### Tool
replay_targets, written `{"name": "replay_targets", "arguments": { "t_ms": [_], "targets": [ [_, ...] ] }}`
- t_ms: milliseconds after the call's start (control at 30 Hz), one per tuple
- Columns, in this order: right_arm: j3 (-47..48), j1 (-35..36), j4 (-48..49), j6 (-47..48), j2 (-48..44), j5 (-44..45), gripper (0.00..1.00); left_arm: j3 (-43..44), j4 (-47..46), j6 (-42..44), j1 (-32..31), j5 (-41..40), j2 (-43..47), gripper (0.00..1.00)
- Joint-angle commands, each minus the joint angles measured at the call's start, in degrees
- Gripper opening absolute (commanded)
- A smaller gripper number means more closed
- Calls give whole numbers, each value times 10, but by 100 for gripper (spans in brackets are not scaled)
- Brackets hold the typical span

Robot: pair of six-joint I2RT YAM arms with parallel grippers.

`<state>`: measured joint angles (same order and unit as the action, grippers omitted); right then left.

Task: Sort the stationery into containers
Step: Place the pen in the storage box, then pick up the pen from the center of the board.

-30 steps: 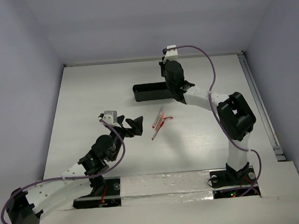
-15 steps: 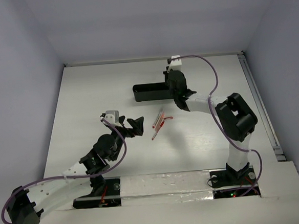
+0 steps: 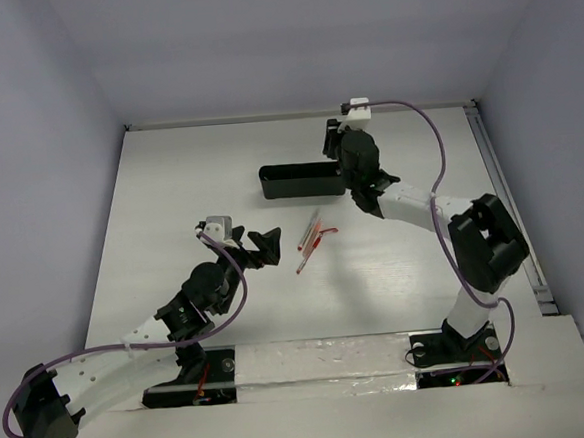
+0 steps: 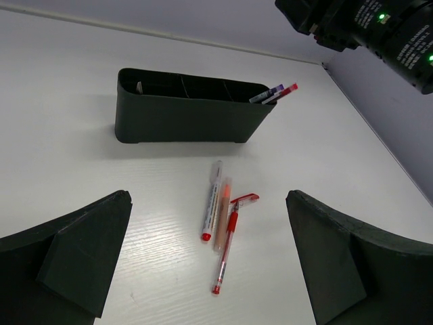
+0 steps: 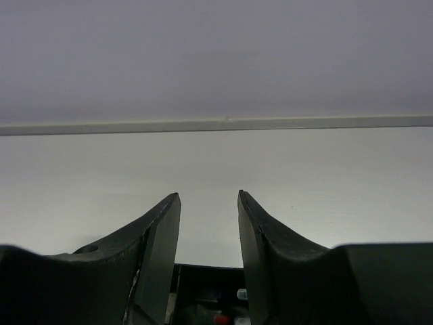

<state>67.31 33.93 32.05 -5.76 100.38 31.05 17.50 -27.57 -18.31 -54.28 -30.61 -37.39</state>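
Note:
Three pens lie together on the table [image 3: 311, 236]: a white marker with a red cap [image 4: 211, 202], an orange pen [image 4: 223, 215] and a red gel pen [image 4: 228, 250]. Behind them stands the long black tray [image 3: 301, 180] [image 4: 189, 108], with two pen tips [image 4: 274, 93] sticking out at its right end. My left gripper [image 3: 264, 246] [image 4: 208, 196] is wide open, high over the table just short of the loose pens. My right gripper [image 3: 347, 167] [image 5: 208, 196] hangs over the tray's right end [image 5: 203, 298], its jaws apart with nothing between them.
A small pale item [image 4: 139, 87] shows in the tray's left compartment. The back wall's edge [image 5: 223, 124] runs behind the tray. Purple cables [image 3: 416, 130] loop over both arms. A rail [image 3: 505, 184] lines the table's right side.
My right gripper's jaws have parted above the tray's right end, and that arm has swung to the right. The left arm and the loose pens have stayed put.

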Motion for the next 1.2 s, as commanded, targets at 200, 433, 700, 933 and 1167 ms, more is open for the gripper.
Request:
{"name": "replay_targets", "arguments": {
  "t_ms": [200, 433, 700, 933, 1167],
  "targets": [
    [-35, 1, -93, -50, -92, -56, 36, 15, -26, 0, -2, -2, 12, 99],
    [-12, 7, -312, -111, -101, -257, 5, 16, -24, 0, -2, -2, 15, 99],
    [-49, 49, -375, -174, -56, -268, 33, 16, -24, -1, -2, -3, 14, 99],
    [-42, 54, -401, -203, -10, -261, 40, 17, -22, -1, -2, -2, 12, 99],
    [-50, 60, -405, -223, 14, -246, 40, 16, -22, 0, -2, -1, 14, 99]
  ]
}}
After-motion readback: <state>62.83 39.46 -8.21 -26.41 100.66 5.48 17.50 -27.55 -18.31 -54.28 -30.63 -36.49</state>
